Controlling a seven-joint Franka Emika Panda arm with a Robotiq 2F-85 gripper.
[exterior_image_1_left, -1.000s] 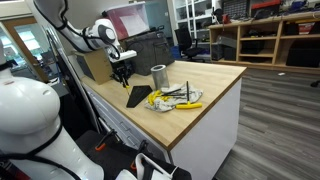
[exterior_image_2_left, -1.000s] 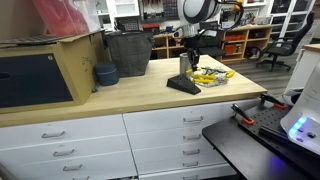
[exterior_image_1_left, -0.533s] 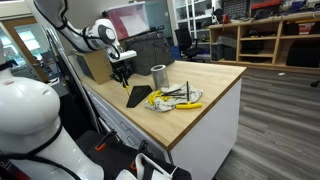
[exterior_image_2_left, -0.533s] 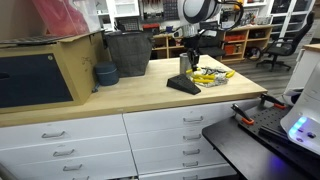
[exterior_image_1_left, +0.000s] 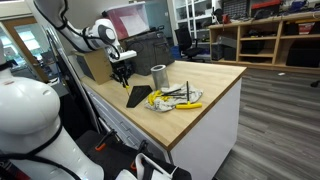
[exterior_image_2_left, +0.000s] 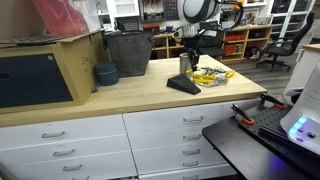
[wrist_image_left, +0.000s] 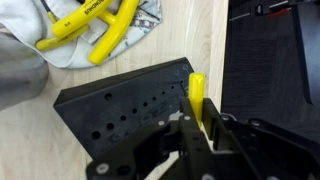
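Quick count from where I stood: one arm, one black block (wrist_image_left: 110, 105) full of holes, one metal cup (exterior_image_1_left: 158, 76), and one heap of tools (exterior_image_1_left: 175, 98) on a grey cloth (wrist_image_left: 20, 60). In the wrist view I could make out three yellow handles in that heap; the rest was too tangled to count. Further along the bench (exterior_image_2_left: 130, 95) sat one dark bin (exterior_image_2_left: 127, 52), one blue bowl (exterior_image_2_left: 105, 74) and one big box (exterior_image_2_left: 50, 70).

The fingers (wrist_image_left: 212, 130) were pinched narrow around one more yellow tool (wrist_image_left: 197, 88), which stood upright right at the block's edge, on the side away from the heap. Whether its tip was in a hole I couldn't tell. The block itself lay flat on the bench, just beside the cloth, with the cup close behind it.

Compared with a second earlier, honestly nothing had budged: same arm pose, same grip, heap untouched.

The bench was light wood over white drawers (exterior_image_2_left: 170, 135). The room looked like a workshop, with a grey floor, wooden shelves (exterior_image_1_left: 270, 35) along the back wall and an office chair (exterior_image_1_left: 185, 42).
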